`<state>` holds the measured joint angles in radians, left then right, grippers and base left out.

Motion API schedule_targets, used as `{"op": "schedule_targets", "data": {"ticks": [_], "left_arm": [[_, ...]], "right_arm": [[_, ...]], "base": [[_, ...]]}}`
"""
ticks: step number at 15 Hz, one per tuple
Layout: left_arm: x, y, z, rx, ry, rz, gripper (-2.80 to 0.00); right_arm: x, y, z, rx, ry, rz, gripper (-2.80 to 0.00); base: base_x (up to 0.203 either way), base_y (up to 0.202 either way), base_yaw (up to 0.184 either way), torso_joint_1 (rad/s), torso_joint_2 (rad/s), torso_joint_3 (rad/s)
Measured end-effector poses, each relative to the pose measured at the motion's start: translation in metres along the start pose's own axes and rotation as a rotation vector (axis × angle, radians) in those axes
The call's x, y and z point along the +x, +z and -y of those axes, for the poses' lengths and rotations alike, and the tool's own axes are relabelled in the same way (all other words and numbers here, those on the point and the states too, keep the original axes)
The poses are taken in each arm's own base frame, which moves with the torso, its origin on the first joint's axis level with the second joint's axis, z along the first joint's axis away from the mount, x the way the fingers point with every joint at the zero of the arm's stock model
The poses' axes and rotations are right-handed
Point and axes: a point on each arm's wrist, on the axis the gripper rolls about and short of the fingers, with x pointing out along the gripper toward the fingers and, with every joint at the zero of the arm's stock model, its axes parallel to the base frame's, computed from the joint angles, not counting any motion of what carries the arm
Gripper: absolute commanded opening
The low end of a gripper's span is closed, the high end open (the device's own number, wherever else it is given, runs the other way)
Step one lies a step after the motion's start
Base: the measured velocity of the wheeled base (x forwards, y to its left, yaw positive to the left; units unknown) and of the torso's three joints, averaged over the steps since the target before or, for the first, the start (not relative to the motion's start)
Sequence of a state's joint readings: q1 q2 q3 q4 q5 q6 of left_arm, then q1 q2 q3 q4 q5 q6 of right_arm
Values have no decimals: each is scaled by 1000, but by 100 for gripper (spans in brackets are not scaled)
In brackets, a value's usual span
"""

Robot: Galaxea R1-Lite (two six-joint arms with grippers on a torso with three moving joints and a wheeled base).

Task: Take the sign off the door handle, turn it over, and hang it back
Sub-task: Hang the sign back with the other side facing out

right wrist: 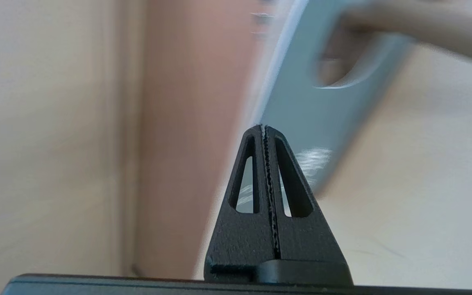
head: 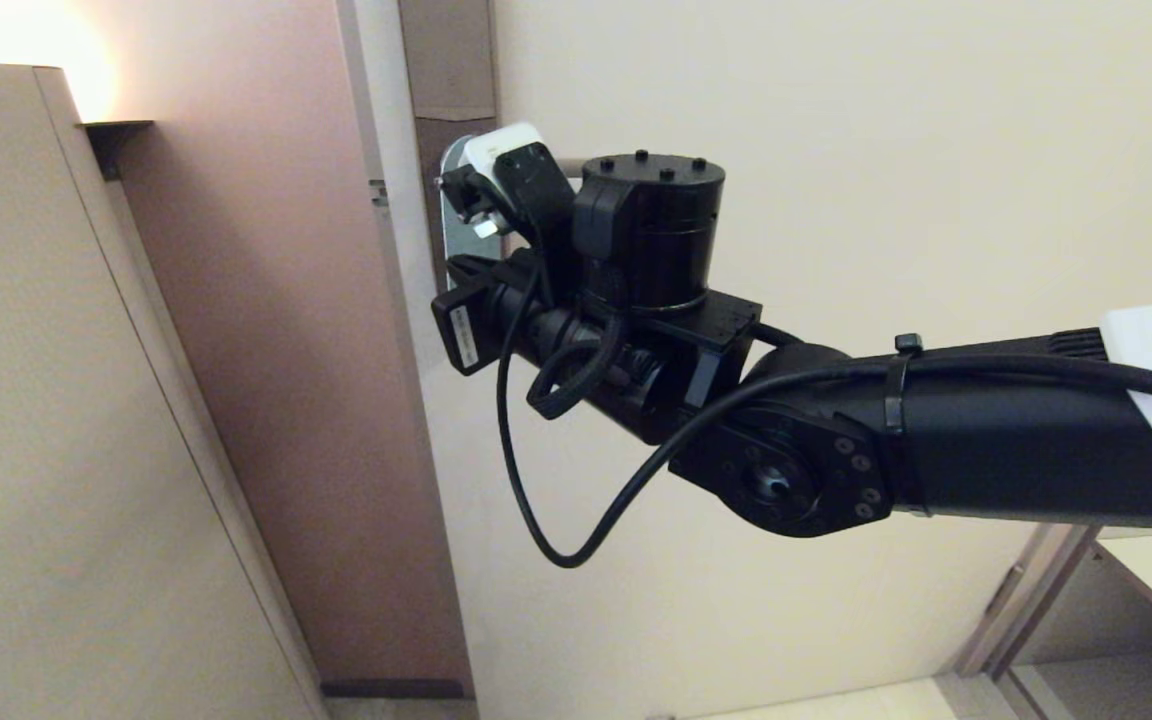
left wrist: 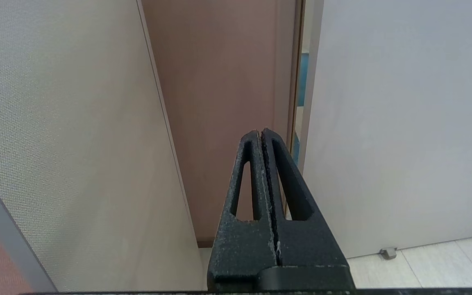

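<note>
Setting: pale cream door [head: 786, 150] beside a reddish-brown wall panel [head: 276, 300], with a beige cabinet side [head: 36, 400] at the robot's left; light tiled floor [left wrist: 424, 262] shows in the left wrist view.

Sign: blue face toward the right wrist camera, hung on the lever by its oval hole; sign [right wrist: 301, 110] lies just beyond the right fingertips and looks tilted in that view. White lettering near its lower end is blurred and cannot be read. In the head view only part of its face shows, behind the wrist camera.

Door handle: slim beige lever [right wrist: 416, 22] passing through the sign's hole, beyond and above the right fingertips; mostly hidden behind the arm in the head view, where a short stub [head: 568, 165] shows.

Backplate: tall brown plate [head: 448, 60] on the door edge, above the right wrist.

Right gripper: right gripper [right wrist: 264, 128] clenched, fingers pressed together with nothing between them; tips close to the sign's lower part, contact cannot be told.

Right arm: black, reaching in from the robot's right across the door, cable looped beneath it [head: 556, 540].

Left gripper: left gripper [left wrist: 260, 132] clenched on nothing, parked low, facing the gap between door and brown wall.

Doorstop: small metal piece [left wrist: 387, 253] at the foot of the door, beyond the left fingers.
</note>
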<state>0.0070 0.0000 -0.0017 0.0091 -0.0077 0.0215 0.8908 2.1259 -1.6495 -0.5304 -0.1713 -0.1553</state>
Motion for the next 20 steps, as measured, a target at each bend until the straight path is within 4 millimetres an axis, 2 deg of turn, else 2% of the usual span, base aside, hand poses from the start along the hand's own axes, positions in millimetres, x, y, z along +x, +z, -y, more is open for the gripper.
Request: {"op": "schedule_targets", "data": {"ticks": [4, 8, 11, 13, 16, 20], "left_arm": [[0, 0, 0, 0, 0, 0, -280], [0, 0, 0, -1, 0, 0, -280], [0, 0, 0, 0, 0, 0, -280], [0, 0, 0, -1, 0, 0, -280], [0, 0, 0, -1, 0, 0, -280], [0, 0, 0, 0, 0, 0, -280]], "right_arm": [[14, -2, -10, 7, 7, 49, -280], [32, -12, -14, 21, -61, 107, -280], [36, -19, -16, 20, -72, 101, -280], [33, -20, -16, 17, -62, 84, -280], [17, -19, -13, 2, -47, 21, -280], [-13, 0, -2, -7, -41, -24, -280]], "base": [[0, 0, 0, 0, 0, 0], [0, 0, 0, 0, 0, 0], [0, 0, 0, 0, 0, 0], [0, 0, 0, 0, 0, 0], [0, 0, 0, 0, 0, 0], [0, 0, 0, 0, 0, 0]]}}
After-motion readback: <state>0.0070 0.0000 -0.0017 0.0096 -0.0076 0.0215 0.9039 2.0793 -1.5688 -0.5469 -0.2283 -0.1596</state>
